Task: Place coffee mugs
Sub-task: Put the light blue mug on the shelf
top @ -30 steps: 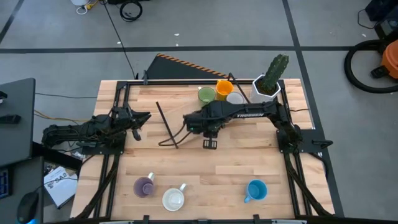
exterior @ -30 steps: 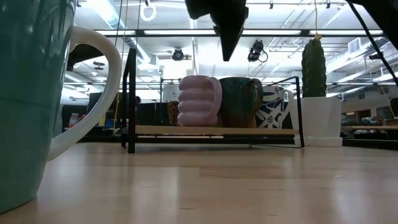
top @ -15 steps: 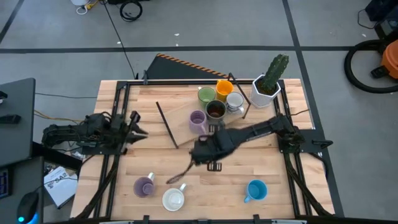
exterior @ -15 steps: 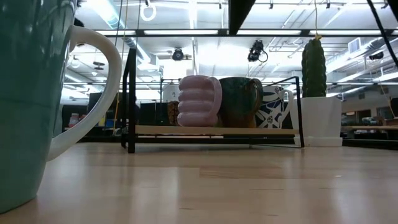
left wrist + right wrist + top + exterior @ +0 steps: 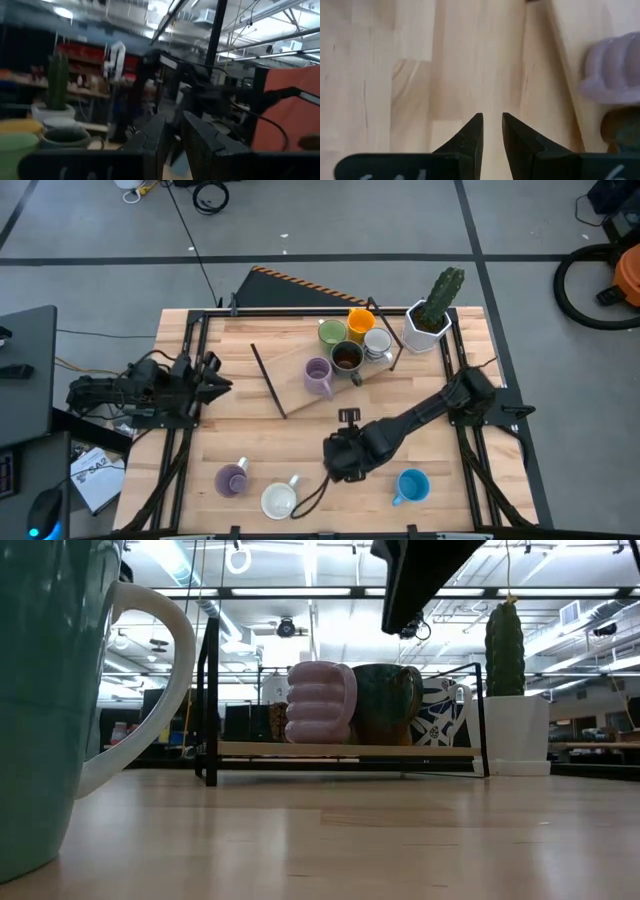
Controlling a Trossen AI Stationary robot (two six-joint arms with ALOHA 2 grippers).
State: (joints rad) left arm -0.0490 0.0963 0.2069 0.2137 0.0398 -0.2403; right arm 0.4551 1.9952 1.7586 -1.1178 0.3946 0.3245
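Counter (image 5: 300, 430): light wood, framed by a dark rail; carries eight mugs and one plant pot

Placed group, far edge, right of centre, on a low wooden rack (image 5: 345, 750):
- green mug (image 5: 332, 332), orange mug (image 5: 360, 321), white/grey mug (image 5: 378, 341), dark brown mug (image 5: 347, 357), lilac mug (image 5: 318, 376)
- packed rim to rim, apparently so the small rack takes as many as it can
- white faceted cactus pot (image 5: 425, 326) just beside the group at the far right corner; not part of the task

Unplaced group, near edge, well apart from one another:
- second lilac mug (image 5: 232, 479) toward the near left corner
- teal mug with a white inside (image 5: 280, 499) beside it, handle toward the right
- blue mug (image 5: 411, 486) toward the near right corner, handle toward the left

Right gripper (image 5: 490, 131): empty, fingers nearly closed with only a narrow gap; arm stretched from the right edge to the near middle, hanging above bare wood between the teal and blue mugs. Judged to be positioned for the next pick; which mug it is after cannot be told

Left gripper (image 5: 171, 142): empty, fingers a narrow slit apart; arm folded at the left edge, clear of the working area, moving

Progress, as judged: five on the rack, three still to go
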